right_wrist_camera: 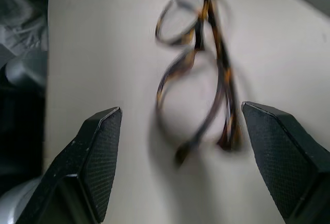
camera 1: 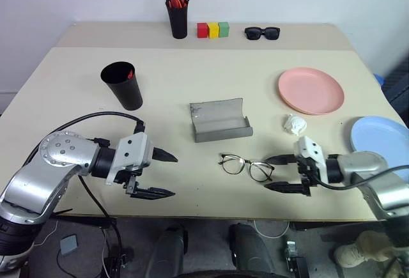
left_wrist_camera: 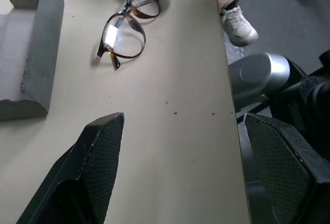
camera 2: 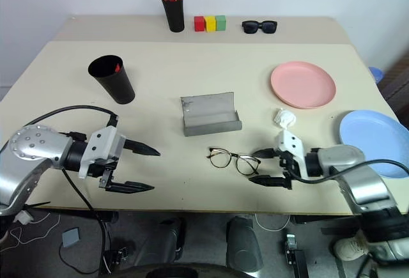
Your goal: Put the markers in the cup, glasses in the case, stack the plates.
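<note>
The glasses (camera 1: 246, 167), folded, lie near the table's front edge, and my right gripper (camera 1: 268, 173) stands open just to their right, pointing at them without touching. In the right wrist view the glasses (right_wrist_camera: 198, 69) lie ahead between the spread fingers (right_wrist_camera: 93, 157). My left gripper (camera 1: 171, 176) is open and empty at the front left, well short of the glasses. Behind the glasses the grey case (camera 1: 220, 120) lies open. At the left stands the black cup (camera 1: 123, 86), a red marker end (camera 1: 130, 72) showing inside. The pink plate (camera 1: 310, 90) and blue plate (camera 1: 380, 136) lie apart at the right.
A crumpled white scrap (camera 1: 294, 124) lies between the pink plate and my right gripper. Along the back stand a pen holder with orange-red pens (camera 1: 177, 19), three coloured blocks (camera 1: 213, 30) and black sunglasses (camera 1: 262, 32).
</note>
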### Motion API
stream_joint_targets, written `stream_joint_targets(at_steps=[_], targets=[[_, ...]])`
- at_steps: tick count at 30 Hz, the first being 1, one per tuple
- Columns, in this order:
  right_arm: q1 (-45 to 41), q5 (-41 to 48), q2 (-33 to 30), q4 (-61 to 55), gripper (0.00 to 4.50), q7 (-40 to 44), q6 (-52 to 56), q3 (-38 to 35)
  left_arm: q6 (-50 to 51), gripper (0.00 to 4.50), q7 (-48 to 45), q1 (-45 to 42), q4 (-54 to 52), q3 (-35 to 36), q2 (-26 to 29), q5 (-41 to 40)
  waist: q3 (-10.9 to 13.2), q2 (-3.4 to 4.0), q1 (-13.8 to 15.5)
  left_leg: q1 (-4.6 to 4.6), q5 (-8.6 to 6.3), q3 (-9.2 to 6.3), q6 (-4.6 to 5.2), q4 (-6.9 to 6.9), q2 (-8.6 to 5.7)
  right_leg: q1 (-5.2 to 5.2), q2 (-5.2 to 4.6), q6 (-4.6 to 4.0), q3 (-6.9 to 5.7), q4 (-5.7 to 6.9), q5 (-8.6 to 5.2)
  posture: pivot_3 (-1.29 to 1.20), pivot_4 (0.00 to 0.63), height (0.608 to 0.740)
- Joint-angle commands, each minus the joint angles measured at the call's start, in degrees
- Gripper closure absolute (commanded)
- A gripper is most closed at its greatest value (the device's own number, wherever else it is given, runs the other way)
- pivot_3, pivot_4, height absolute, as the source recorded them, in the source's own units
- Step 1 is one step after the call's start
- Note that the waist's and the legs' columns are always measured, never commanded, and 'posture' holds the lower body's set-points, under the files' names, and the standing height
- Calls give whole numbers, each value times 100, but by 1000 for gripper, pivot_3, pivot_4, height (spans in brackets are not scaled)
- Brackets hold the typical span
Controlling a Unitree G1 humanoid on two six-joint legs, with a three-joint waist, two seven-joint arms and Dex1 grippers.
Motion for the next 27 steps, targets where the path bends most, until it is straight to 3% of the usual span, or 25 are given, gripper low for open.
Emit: stream_joint_targets(at_steps=[1, 8, 21, 27], targets=[[-572, -81, 285, 307, 698, 117, -227, 113, -20, 678, 188, 39, -236, 123, 44, -99, 1, 0, 0, 0, 0, 0, 0, 1, 0, 1, 0, 8, 0, -1, 5, 0, 150, 740], [-952, -125, 319, 425, 698, 412, -47, 263, 0, 678, 380, 125, -328, 126, 87, -176, 1, 0, 23, -2, 0, -2, 0, -4, -3, -2, 0, 15, 0, -2, 8, 0, 150, 740], [-986, 45, 108, -520, 698, 367, 1034, 262, 36, 678, 522, 63, -335, 29, 97, -273, 1, 1, 11, -2, 0, -2, 0, -6, -2, -6, 0, 14, 0, 0, 8, 0, 150, 740], [-926, -48, 180, -460, 698, 332, 1051, 315, -10, 678, 572, 14, -275, -58, 64, -215, 2, 1, 12, -3, 0, -2, 0, -6, -2, -6, 0, 14, 0, 0, 7, 0, 150, 740]])
